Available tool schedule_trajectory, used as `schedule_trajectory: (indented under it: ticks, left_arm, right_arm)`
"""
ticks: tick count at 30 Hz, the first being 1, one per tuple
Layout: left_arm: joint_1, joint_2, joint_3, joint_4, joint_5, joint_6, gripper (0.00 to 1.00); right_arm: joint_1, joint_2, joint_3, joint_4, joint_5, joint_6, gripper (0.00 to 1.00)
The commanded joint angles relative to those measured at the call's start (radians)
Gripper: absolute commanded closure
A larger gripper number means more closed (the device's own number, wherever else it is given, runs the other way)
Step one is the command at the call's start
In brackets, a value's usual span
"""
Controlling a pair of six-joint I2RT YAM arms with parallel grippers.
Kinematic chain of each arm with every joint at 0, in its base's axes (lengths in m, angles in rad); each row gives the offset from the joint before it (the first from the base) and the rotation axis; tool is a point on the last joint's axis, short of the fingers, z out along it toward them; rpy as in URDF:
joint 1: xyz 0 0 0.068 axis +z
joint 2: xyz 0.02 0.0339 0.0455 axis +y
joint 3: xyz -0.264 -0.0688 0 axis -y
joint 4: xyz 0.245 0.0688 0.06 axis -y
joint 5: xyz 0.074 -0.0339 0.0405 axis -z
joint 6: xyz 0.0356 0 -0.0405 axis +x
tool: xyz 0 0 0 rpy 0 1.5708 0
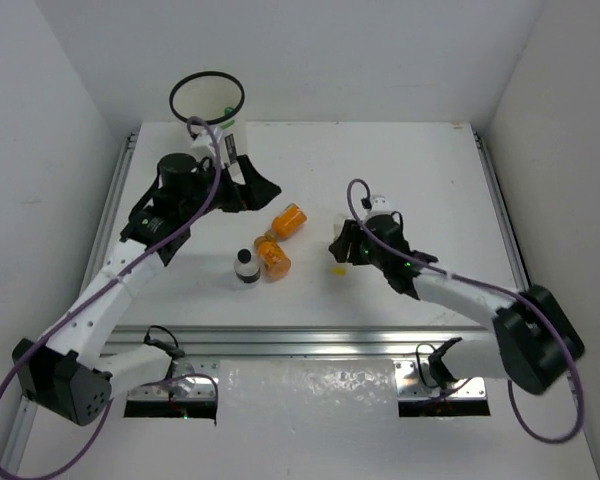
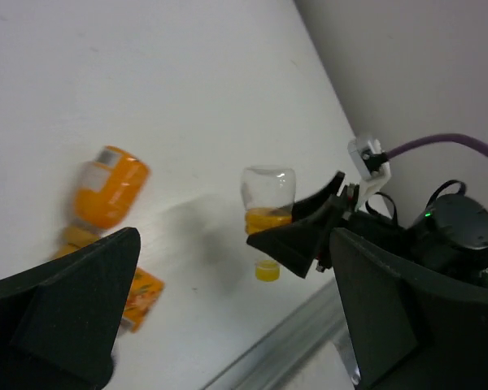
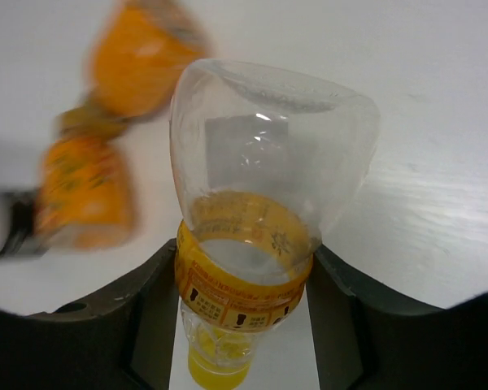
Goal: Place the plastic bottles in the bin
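**Top external view.** The tall white translucent bin with a black rim (image 1: 208,97) is shown at the far left of the white table (image 1: 430,180). The left gripper (image 1: 252,186) is positioned just near of it, with its jaws spread fully and nothing between them. An orange plastic bottle (image 1: 288,220), a second orange bottle (image 1: 273,256) and a short white bottle with a black cap (image 1: 246,266) are grouped at mid-table. The right gripper (image 1: 342,248) is seen to their right.

**Left wrist view.** The view is framed by the left gripper's black fingers (image 2: 65,309), which are set wide apart and empty. Beyond them, a clear plastic bottle with an orange label band and a yellow cap (image 2: 268,195) is seen in the right gripper (image 2: 297,236).

**Right wrist view.** The clear plastic bottle (image 3: 268,162) is clasped at its label band. One black finger (image 3: 138,309) is pressed against each side. It is raised off the table.
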Motion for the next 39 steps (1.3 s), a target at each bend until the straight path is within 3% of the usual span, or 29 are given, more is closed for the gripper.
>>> schedule_trajectory:
  ticks: [1,5,11,15,18,19,20,21,22,23,24,28,30,33,38,39]
  left_arm:
    - [-0.053,0.038,0.033,0.164,0.296,-0.021,0.00]
    - [-0.154,0.107,0.076,0.169,0.330,-0.009,0.00]
    - [-0.288,0.196,0.106,0.166,0.302,0.013,0.00]
    - [-0.335,0.238,0.129,0.190,0.332,0.013,0.07]
    - [-0.366,0.270,0.149,0.224,0.394,0.002,0.43]
    - [-0.372,0.278,0.165,0.221,0.397,0.004,0.74]
    - [-0.374,0.290,0.174,0.212,0.391,0.005,0.92]
    - [-0.374,0.295,0.186,0.200,0.344,0.005,1.00]
    - [-0.374,0.293,0.204,0.187,0.302,0.004,1.00]
    - [-0.372,0.287,0.217,0.154,0.252,0.005,1.00]
    - [-0.371,0.286,0.237,0.123,0.090,0.005,1.00]
    - [-0.293,0.305,0.416,-0.093,-0.294,-0.039,1.00]
    - [-0.172,0.319,0.461,-0.124,-0.368,-0.065,1.00]
    - [-0.013,0.365,0.586,-0.149,-0.440,-0.087,1.00]
    - [0.137,0.555,0.792,-0.100,-0.454,-0.038,1.00]
    - [0.148,0.592,0.895,-0.106,-0.480,-0.008,1.00]
  right_arm:
    - [0.010,-0.270,-0.169,0.464,-0.498,-0.371,0.75]
    - [0.010,-0.416,-0.174,0.412,-0.682,-0.406,0.78]
    - [0.010,-0.492,-0.119,0.378,-0.735,-0.377,0.78]
    - [0.010,-0.501,-0.078,0.335,-0.736,-0.381,0.77]
    - [0.011,-0.496,-0.049,0.311,-0.715,-0.392,0.76]
    - [0.010,-0.498,-0.046,0.303,-0.701,-0.392,0.75]
    - [0.010,-0.507,-0.044,0.298,-0.669,-0.386,0.71]
    - [0.010,-0.515,-0.049,0.289,-0.649,-0.386,0.62]
    - [0.010,-0.522,-0.053,0.286,-0.626,-0.383,0.18]
    - [0.010,-0.538,-0.059,0.277,-0.558,-0.375,0.01]
    - [0.010,-0.544,-0.058,0.225,-0.510,-0.375,0.01]
    - [0.008,-0.578,-0.044,0.012,-0.197,-0.366,0.01]
    - [0.007,-0.593,-0.038,-0.113,0.005,-0.332,0.01]
    - [0.002,-0.610,-0.032,-0.258,0.159,-0.280,0.01]
    - [0.002,-0.644,-0.067,-0.309,0.111,-0.260,0.01]
    - [0.002,-0.648,-0.075,-0.309,0.094,-0.256,0.01]
